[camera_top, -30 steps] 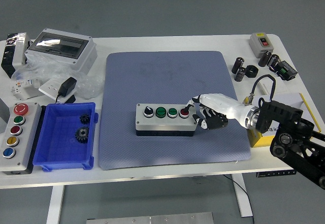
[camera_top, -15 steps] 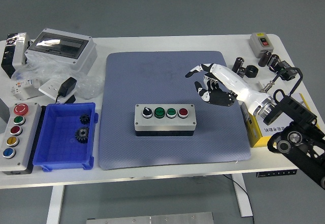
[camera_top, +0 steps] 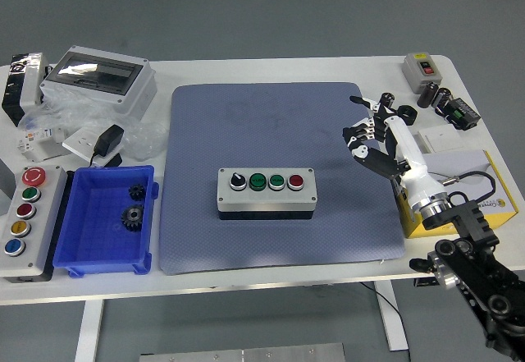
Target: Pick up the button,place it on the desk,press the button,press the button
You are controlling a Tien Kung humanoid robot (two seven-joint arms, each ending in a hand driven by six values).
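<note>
My right hand (camera_top: 371,136) raised over the mat's (camera_top: 246,112) far right edge, fingers spread, holding nothing, button box (camera_top: 267,193) lying well apart, nearer and left

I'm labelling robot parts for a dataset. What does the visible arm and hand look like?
The right hand has a white back and black jointed fingers with pale joints. A white forearm leads to a silver wrist ring, then a black arm with round joints. No left arm shows.

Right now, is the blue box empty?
No, not empty. The blue box has two dark gears lying inside it, toward its right side.
</note>
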